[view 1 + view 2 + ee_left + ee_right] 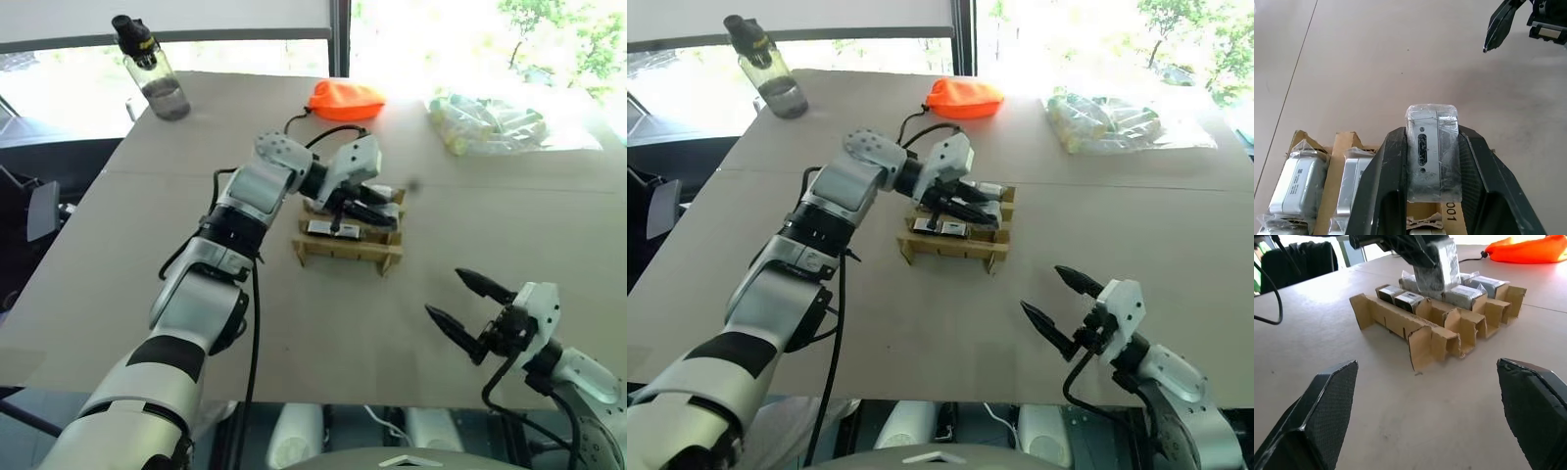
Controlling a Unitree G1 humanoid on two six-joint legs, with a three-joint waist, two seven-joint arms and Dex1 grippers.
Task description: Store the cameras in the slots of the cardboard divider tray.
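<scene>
While your left gripper (1432, 161) clamps a wrapped camera (1432, 149) upright, its long axis pointing down, it hangs directly over the cardboard divider tray (1432, 335) mid-table. Your right gripper (468, 313), fingers spread wide and empty, waits near the table's front edge.

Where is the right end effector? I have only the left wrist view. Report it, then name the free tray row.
Observer: The right end effector is open and empty, near the front edge of the table, to the right of the cardboard divider tray.
Operator: Now the free row.
Observer: The tray row nearest the robot shows no camera. The stored cameras sit in rows farther back.
Operator: Report what lies beyond the tray.
Observer: An orange pouch lies past it, apart from it.
</scene>
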